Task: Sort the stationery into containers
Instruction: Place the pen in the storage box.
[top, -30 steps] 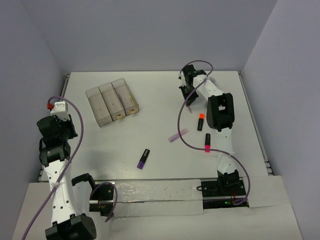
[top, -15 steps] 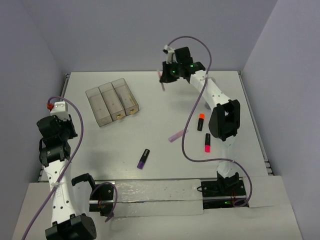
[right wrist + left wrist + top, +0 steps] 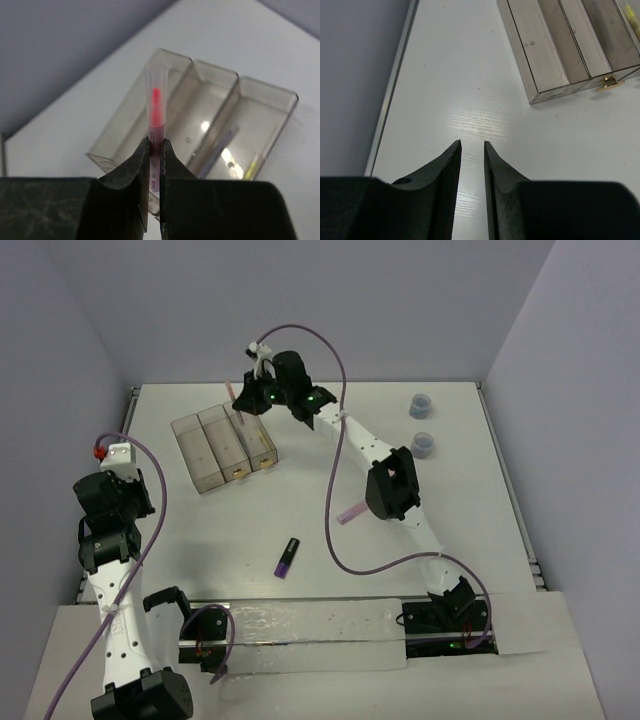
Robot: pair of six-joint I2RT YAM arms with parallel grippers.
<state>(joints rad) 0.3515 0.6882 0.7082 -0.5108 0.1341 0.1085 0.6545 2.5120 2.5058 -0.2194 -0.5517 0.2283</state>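
One pink stick [image 3: 156, 100] is clamped in the right jaws, its long axis running crosswise to them with the clear capped end sticking out. It hangs above the three joined bins [image 3: 172, 56]; which bin it is over I cannot tell. I see a grey stick [image 3: 219, 145] and a yellow stick [image 3: 254, 166] lying lengthwise in one end bin. Small brass knobs stick out from the bin ends. On the surface [image 3: 480, 520], well apart from the bins, lie a purple marker [image 3: 288, 557], a lilac marker [image 3: 352, 512] and two rolls [image 3: 420, 404]. The left jaws stand slightly apart, gripping nothing
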